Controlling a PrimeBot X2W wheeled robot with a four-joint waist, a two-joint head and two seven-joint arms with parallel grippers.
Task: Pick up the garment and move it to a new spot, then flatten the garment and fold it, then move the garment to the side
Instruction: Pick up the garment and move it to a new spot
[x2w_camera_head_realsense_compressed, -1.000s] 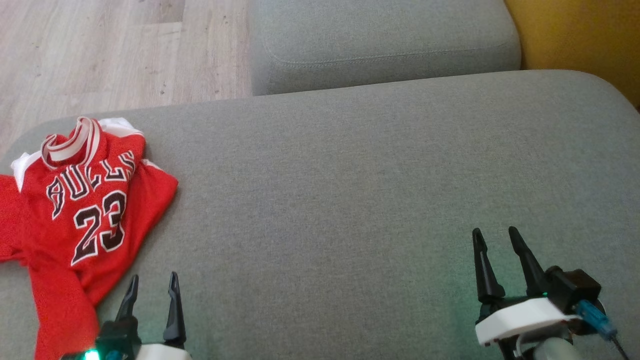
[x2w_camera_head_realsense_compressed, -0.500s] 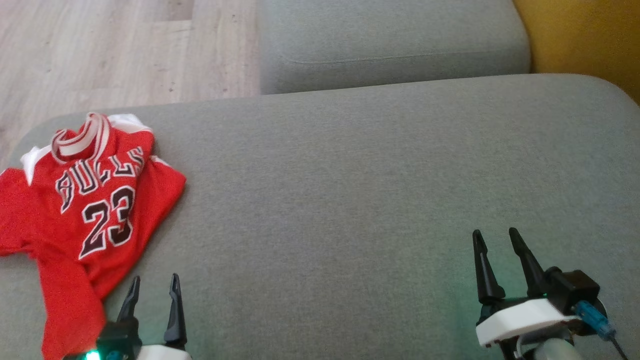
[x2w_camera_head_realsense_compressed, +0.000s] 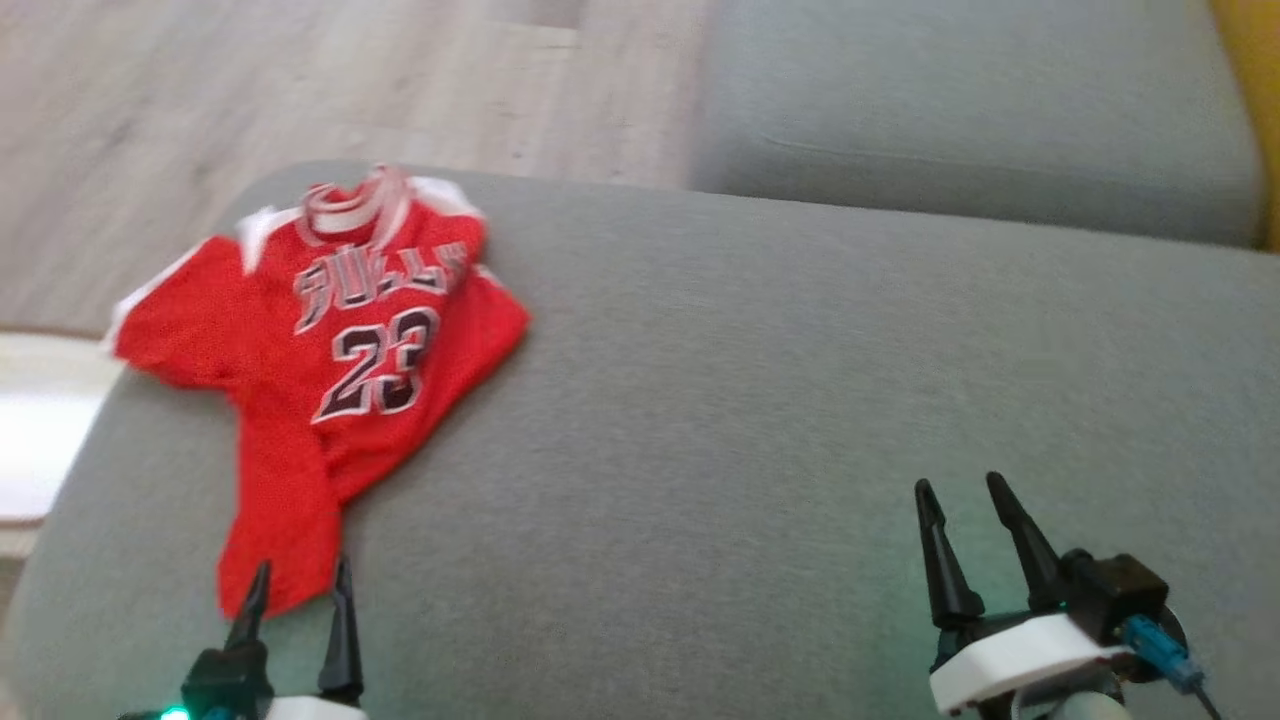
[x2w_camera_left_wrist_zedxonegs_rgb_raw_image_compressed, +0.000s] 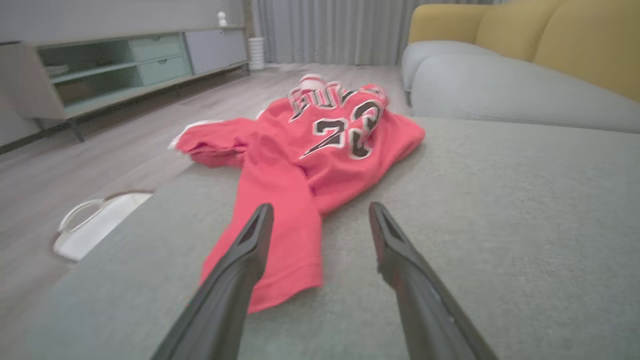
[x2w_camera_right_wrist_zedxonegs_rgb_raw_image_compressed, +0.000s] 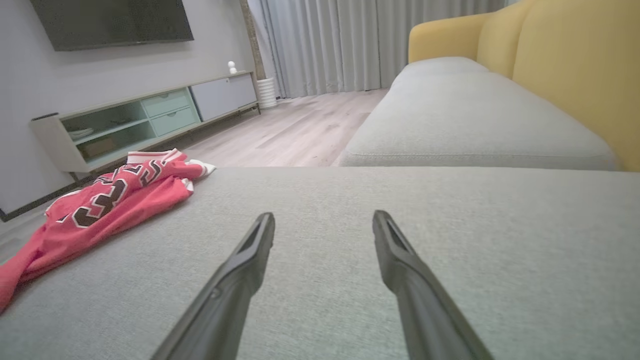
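1. Grey sofa seat (x2w_camera_head_realsense_compressed: 800, 400): its right end is cut off by the frame.
2. Red basketball jersey (x2w_camera_head_realsense_compressed: 340, 340): lies rumpled at the seat's far left corner. "23" reads clearly; "BULLS" is blurred and creased.
3. Right gripper (x2w_camera_head_realsense_compressed: 958, 483): fingers apart, empty, well apart from the jersey.
4. Left gripper (x2w_camera_head_realsense_compressed: 302, 566): fingers apart, empty, at the jersey's near hem; contact unclear.

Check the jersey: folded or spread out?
Spread but rumpled, not folded: red jersey lies front up on the grey cushion, lower part bunched into a narrow strip.

The garment (x2w_camera_head_realsense_compressed: 340, 370) lies at the cushion's (x2w_camera_head_realsense_compressed: 750, 400) far-left corner, just ahead of my left gripper (x2w_camera_head_realsense_compressed: 302, 566); my right gripper (x2w_camera_head_realsense_compressed: 958, 483) sits near-right.
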